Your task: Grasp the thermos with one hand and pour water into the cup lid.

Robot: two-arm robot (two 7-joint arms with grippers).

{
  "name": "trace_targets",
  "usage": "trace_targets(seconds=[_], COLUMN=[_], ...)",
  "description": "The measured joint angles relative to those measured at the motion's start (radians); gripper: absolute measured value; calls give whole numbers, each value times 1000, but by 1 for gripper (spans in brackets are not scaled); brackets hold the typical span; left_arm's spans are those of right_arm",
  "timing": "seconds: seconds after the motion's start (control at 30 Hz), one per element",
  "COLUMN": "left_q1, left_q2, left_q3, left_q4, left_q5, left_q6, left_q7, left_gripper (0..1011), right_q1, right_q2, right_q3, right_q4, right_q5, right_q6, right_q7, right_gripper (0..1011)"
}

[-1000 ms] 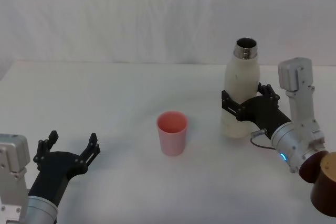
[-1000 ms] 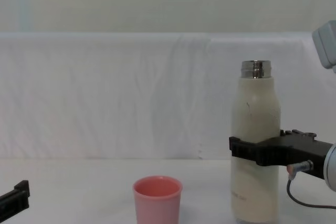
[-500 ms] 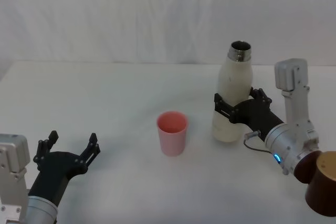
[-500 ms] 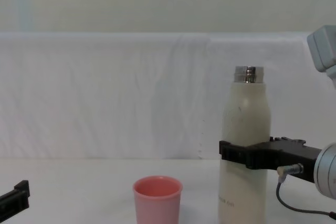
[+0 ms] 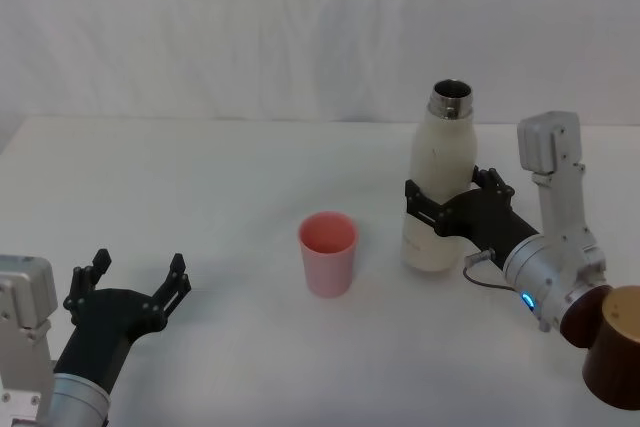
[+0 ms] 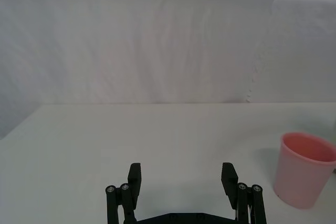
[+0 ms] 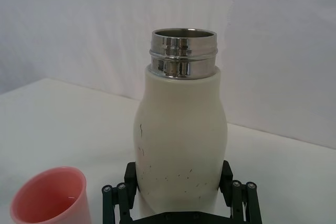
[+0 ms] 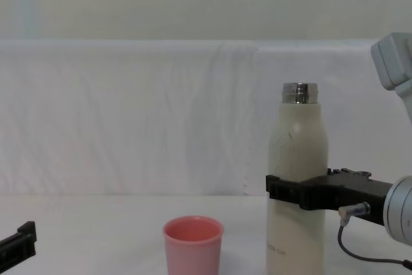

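The cream-white thermos [image 5: 437, 187] stands upright with its steel neck uncapped, right of the pink cup lid [image 5: 327, 253]. My right gripper [image 5: 447, 203] is shut on the thermos around its lower half, with black fingers on both sides. From the chest, the thermos [image 8: 295, 178] is held by the right gripper [image 8: 290, 192], and the cup lid [image 8: 192, 245] sits to its left. At the right wrist, the thermos [image 7: 180, 140] rises between the fingers and the cup lid [image 7: 50, 196] is close by. My left gripper [image 5: 138, 289] rests open at the near left, away from both.
A brown cylindrical part of my right arm shows at the near right edge of the white table [image 5: 220, 187]. A white cloth backdrop hangs behind the table. The left wrist view has the cup lid [image 6: 306, 169] off to the side of the open left gripper [image 6: 180, 179].
My right gripper has carried the thermos leftward, closer to the cup lid, still upright. The left arm has not moved.
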Motion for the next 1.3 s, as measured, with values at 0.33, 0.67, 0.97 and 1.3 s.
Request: trace_targets(seconds=[0.33, 0.67, 0.97, 1.3], left_q1=[0, 0, 0, 0], left_q2=[0, 0, 0, 0], left_q3=[0, 0, 0, 0], left_q4=[0, 0, 0, 0], left_q5=[0, 0, 0, 0], left_q6=[0, 0, 0, 0], left_q7=[0, 0, 0, 0], left_gripper=[1001, 1001, 1001, 1001], right_q1=[-2, -1, 0, 2], right_q2=[10, 23, 30, 38], right_q3=[-5, -17, -26, -35], right_q4=[6, 14, 20, 26], right_q5=[21, 26, 27, 27], right_q6=[-11, -25, -39, -48], right_q7=[-3, -5, -6, 0], right_gripper=[950, 950, 950, 950])
